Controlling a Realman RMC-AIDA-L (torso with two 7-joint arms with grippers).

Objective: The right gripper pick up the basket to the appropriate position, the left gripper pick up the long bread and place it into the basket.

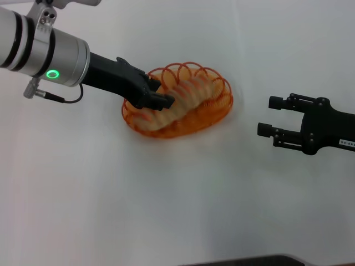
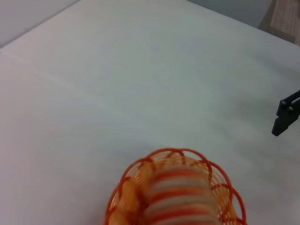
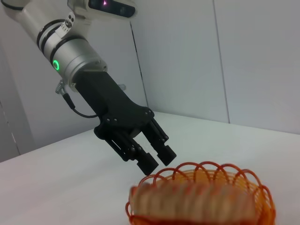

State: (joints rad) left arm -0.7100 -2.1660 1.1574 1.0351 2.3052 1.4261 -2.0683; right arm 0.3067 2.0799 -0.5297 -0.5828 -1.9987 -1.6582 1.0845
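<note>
White surface (image 1: 166, 199) is carrying basket (image 1: 219, 108); bread (image 1: 188, 100) is lying inside. Left claw (image 1: 165, 95) is hovering over its end, fingers slightly open. Right claw (image 1: 265, 116) is idling apart, spread.

A big white counter (image 1: 166, 210) fills the room, with plain pale wall panels (image 3: 243, 56) behind it.

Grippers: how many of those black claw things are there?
2. The left gripper hovers over the bread in the basket; the right gripper waits beside it, open.
</note>
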